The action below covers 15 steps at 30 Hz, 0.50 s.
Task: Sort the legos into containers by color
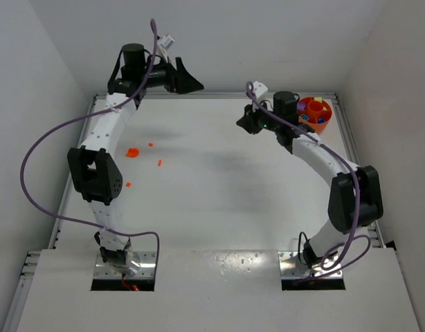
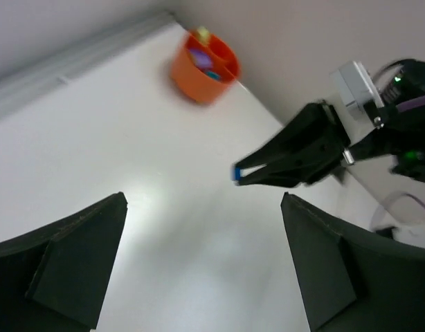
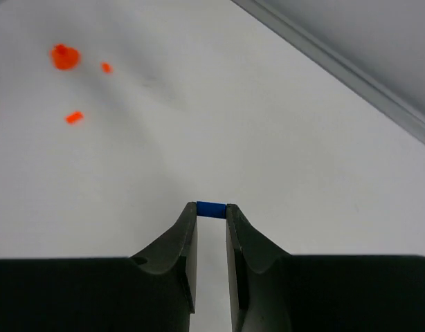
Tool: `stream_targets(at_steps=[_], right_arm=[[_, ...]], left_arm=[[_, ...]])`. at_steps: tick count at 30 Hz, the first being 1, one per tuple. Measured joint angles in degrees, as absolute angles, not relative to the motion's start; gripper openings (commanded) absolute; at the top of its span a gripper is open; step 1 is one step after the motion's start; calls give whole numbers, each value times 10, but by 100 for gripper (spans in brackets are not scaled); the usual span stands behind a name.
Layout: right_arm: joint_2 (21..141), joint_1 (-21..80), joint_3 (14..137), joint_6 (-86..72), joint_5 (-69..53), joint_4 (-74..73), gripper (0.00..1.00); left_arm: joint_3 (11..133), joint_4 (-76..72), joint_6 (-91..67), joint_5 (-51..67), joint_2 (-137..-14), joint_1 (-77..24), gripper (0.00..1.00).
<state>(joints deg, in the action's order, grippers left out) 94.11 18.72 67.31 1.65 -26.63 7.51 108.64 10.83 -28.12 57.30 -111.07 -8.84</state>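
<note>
Top external first: white tabletop (image 1: 219, 207), walled on three sides. Left arm (image 1: 95, 166) stretching up the left side, right arm (image 1: 337, 180) bending toward the far right corner. Orange container (image 1: 322, 126) tucked into that corner, coloured bits inside. Left tool (image 1: 190, 79) up near the back wall, spread wide and released, nothing between its fingers (image 2: 74, 263) on the left wrist view. Right tool (image 1: 243, 124) just left of the container and apart from it, clenched on a blue lego (image 3: 212, 208), pinched right at the fingertips. Orange-red legos (image 1: 133, 152) scattered loose on the left half of the tabletop, beside the left arm, well apart from the container.
</note>
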Motion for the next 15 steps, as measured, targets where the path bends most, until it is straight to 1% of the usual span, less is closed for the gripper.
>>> stream_targets(at_steps=[4,5,8,12,15], right_arm=[[942,109,714,15,-227,-42,0],[946,85,734,15,-216,-75,0],[967,24,796,17,-183,-142,0],[1007,-44,868,27,-149,-207,0],[1043,-87,912,35,-133,-252,0]], left_arm=[[1185,234,-131,452,-1108,-88,100],[1215,287,-74,411,-1111,-93,100],[1277,347,-12,365,-1120,-107,100],[1280,386,-16,350,-1130,-99,100],[1271,409,-17,314,-1147,-83,100]])
